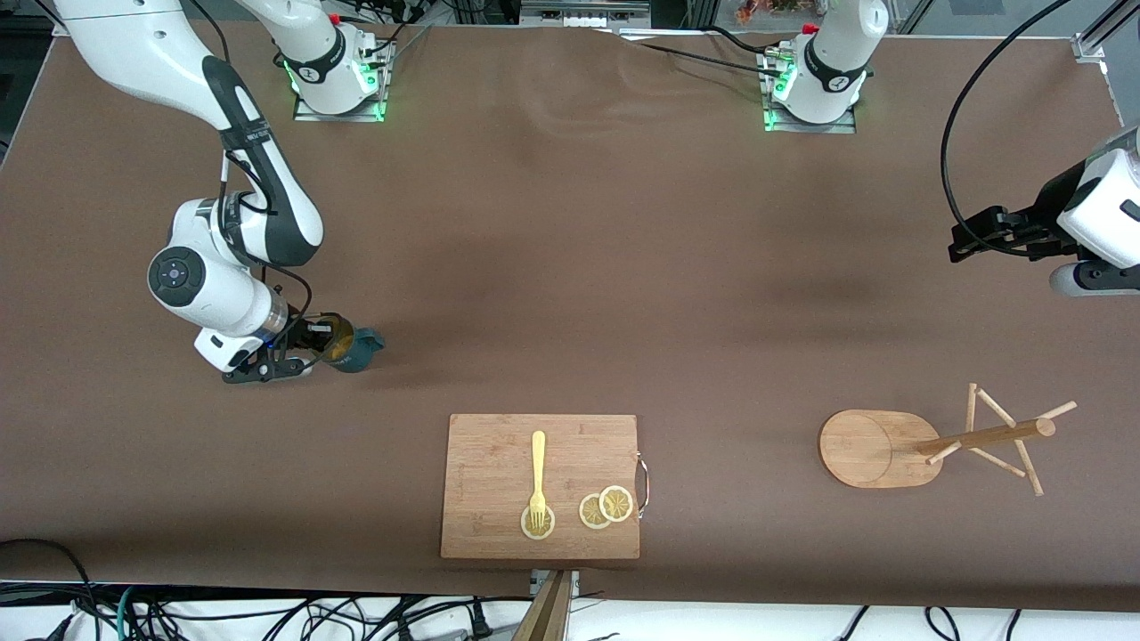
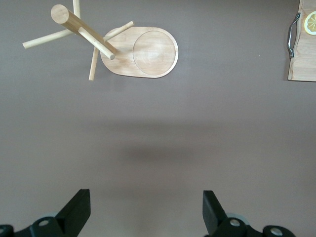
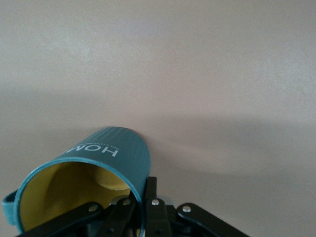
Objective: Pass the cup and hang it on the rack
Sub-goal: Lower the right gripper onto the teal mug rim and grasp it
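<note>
I have the right gripper [image 1: 307,349] low at the right arm's end of the table, its fingers pinched on the rim wall of the teal mug [image 1: 349,347], one finger in the mug's yellow-ochre interior. In the right wrist view the mug [image 3: 96,170] stands upright, mouth toward the wrist and base pointing away, so its long axis runs roughly vertical. The mug tree [image 1: 944,441] stands well apart at the left arm's end, nearer the front camera, with the wooden cutting board [image 1: 485,463] between them. My left gripper [image 1: 980,236] waits in the air over bare table above the rack's end, fingers [image 2: 76,210] spread wide and holding nothing. I judge the handover must cross the table's length, and the left arm is the one nearer the rack.
</note>
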Tool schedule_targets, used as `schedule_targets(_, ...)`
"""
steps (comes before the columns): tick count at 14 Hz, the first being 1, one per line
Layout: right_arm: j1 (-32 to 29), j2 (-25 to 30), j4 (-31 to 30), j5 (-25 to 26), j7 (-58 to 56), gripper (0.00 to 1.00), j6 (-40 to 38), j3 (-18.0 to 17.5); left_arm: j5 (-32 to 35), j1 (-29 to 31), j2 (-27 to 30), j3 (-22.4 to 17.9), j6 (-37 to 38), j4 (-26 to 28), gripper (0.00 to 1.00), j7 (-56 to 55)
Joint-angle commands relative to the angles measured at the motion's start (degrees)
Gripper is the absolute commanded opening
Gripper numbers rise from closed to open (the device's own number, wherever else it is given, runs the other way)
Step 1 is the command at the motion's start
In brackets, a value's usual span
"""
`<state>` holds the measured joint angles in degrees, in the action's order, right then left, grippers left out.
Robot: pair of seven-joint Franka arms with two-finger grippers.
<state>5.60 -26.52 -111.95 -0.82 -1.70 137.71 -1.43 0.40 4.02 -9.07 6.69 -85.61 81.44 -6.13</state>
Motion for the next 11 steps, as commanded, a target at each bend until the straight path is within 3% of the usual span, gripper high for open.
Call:
schedule_targets(1, 1.7, -0.3, 3.6, -1.0, 0.4, 0.0, -3.6, -0.4, 1.4, 0.0, 0.3, -0.1, 0.2, 0.3, 1.0, 1.4)
schedule_targets(5, 9.1, -0.5, 12.8, -1.4, 13.5, 0.0, -14.0, -0.7, 1.4, 0.0, 0.2, -0.1, 0.2, 0.3, 1.0, 1.4)
schedule_targets(11, 22.8, -3.5, 22.1, -3.9, 29.9, 0.0, -21.1, -0.7, 1.4, -0.2, 0.2, -0.1, 0.2, 0.3, 1.0, 1.0)
